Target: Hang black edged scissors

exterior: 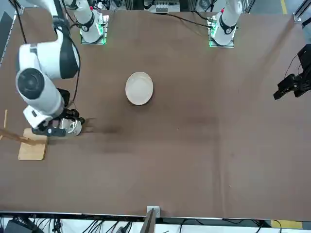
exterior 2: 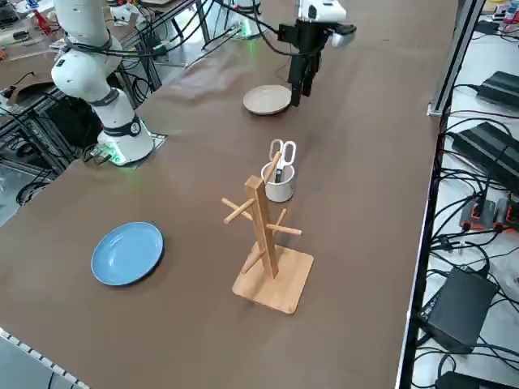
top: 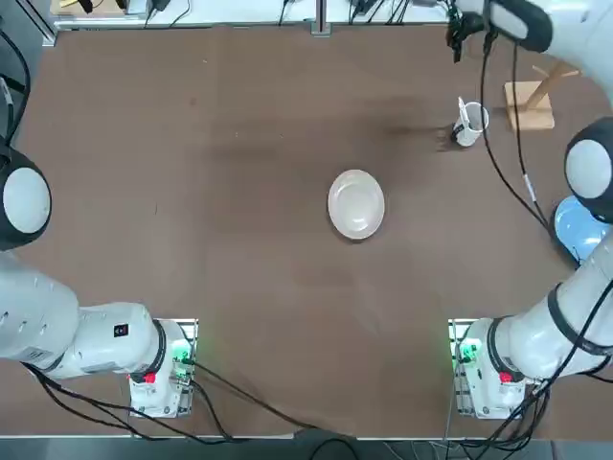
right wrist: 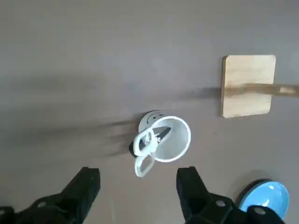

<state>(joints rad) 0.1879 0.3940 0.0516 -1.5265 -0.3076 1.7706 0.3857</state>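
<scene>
— Scissors first: where are the black edged scissors (right wrist: 145, 151) and what do they look like?

— Small and slim, with pale whitish handle loops and dark edging. They stand blades-down in a white mug (exterior 2: 279, 185), loops (exterior 2: 283, 151) sticking up above the rim and leaning to one side.

— Take me through the desk (top: 239, 240) from the robot's side outward.

— Nearest the working arm's base, at the right edge, lies a blue plate (top: 576, 228). Around the middle of the desk sits a cream-coloured bowl (top: 356, 203). Farther out on the right is the mug with the scissors, and just to its right stands the wooden peg rack (exterior 2: 265, 235) on its square base, upright, with short pegs angled outward. Mug and rack are near each other but not touching.

— And the right gripper (right wrist: 138, 186)?

— It hangs in the air above the far right part of the desk, over the mug. Its fingers (right wrist: 86, 184) are spread apart with nothing between them, and the scissor loops show in the gap in the wrist view.
</scene>
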